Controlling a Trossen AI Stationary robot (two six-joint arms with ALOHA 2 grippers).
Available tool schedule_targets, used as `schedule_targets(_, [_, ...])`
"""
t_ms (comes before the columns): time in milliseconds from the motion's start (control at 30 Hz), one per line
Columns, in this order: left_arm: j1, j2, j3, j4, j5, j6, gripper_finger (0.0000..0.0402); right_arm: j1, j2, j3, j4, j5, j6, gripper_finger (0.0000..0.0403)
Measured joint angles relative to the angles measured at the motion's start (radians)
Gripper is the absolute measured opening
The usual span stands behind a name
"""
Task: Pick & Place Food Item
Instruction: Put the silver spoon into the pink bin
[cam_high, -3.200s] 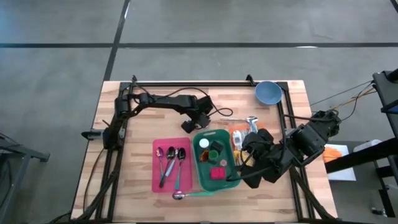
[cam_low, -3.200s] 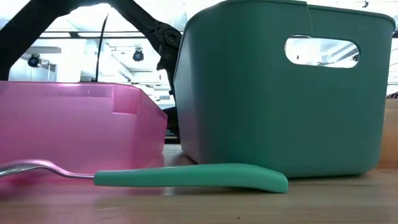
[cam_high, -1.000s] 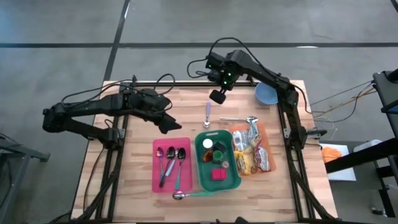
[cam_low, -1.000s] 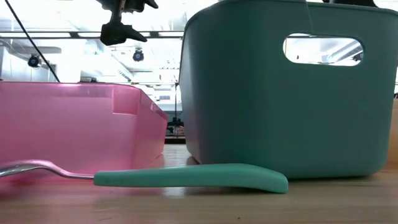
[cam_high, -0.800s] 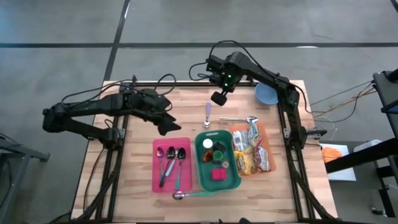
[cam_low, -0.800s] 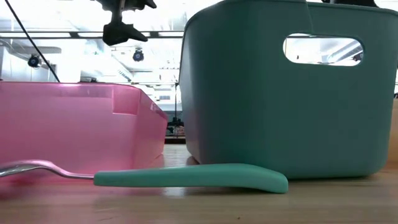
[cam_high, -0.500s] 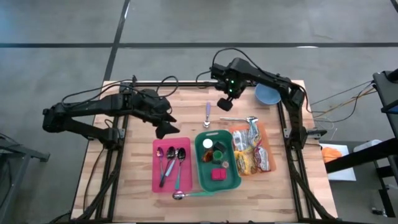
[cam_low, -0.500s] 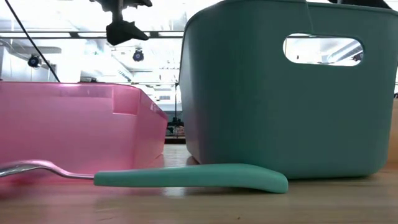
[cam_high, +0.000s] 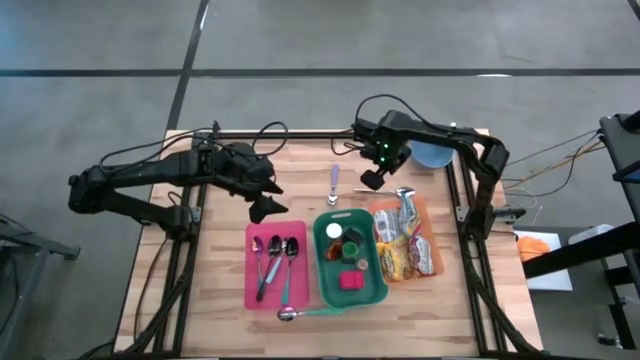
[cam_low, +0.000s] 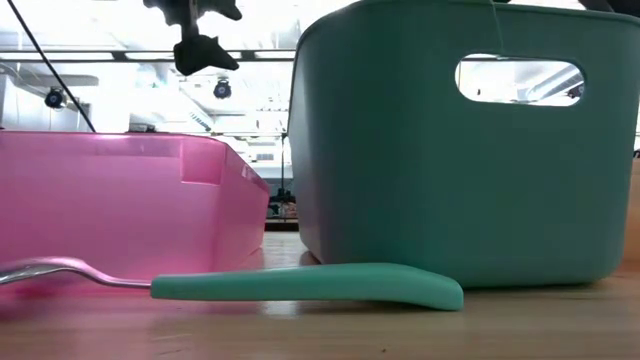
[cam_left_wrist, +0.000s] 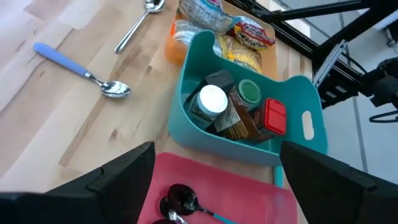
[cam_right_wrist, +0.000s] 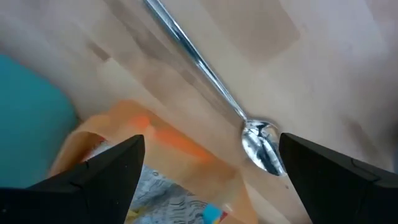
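Observation:
Several food packets (cam_high: 405, 245) lie in an orange tray (cam_high: 428, 216) to the right of a teal bin (cam_high: 322, 262). The bin holds jars and small packs (cam_left_wrist: 239, 109). My right gripper (cam_high: 372, 180) hangs open above the table just beyond the orange tray's far left corner (cam_right_wrist: 163, 148), over a metal spoon (cam_right_wrist: 205, 68). My left gripper (cam_high: 265, 208) hovers open past the far edge of the pink tray (cam_high: 252, 280), facing the teal bin (cam_left_wrist: 249, 143). It also shows high in the low view (cam_low: 203, 45). Neither gripper touches anything.
A pink tray holds three spoons (cam_high: 274, 262). A blue-handled spoon (cam_high: 333, 183) lies beyond the bin, and a teal-handled spoon (cam_high: 305, 313) lies at the near edge. A blue bowl (cam_high: 430, 150) sits at the far right. Bare wood lies at the far left.
My right gripper has come down and moved toward the table's far edge, from over the orange tray, staying open. My left gripper has risen and moved toward the table's left edge, still open.

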Motion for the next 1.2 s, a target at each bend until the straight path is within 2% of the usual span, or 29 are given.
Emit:
schedule_targets(233, [0.012,0.000,0.000,0.037,-0.004,-0.075,0.0347,-0.004,0.009,-0.100,0.027,0.107,-0.008,0.0368])
schedule_targets(367, [0.012,0.000,0.000,0.053,-0.004,-0.128,0.0347,0.001,0.020,-0.143,0.085,0.103,-0.009,0.0368])
schedule_targets(533, [0.012,0.000,0.000,0.053,-0.004,-0.171,0.0347,-0.001,0.020,-0.191,0.167,0.047,-0.015,0.0368])
schedule_targets(1100, [0.012,0.000,-0.001,0.054,-0.004,-0.212,0.0347,0.000,0.021,-0.296,0.266,0.051,-0.031,0.0368])
schedule_targets(1200, [0.012,0.000,-0.001,0.054,-0.004,-0.212,0.0347,0.000,0.021,-0.304,0.281,0.050,-0.029,0.0356])
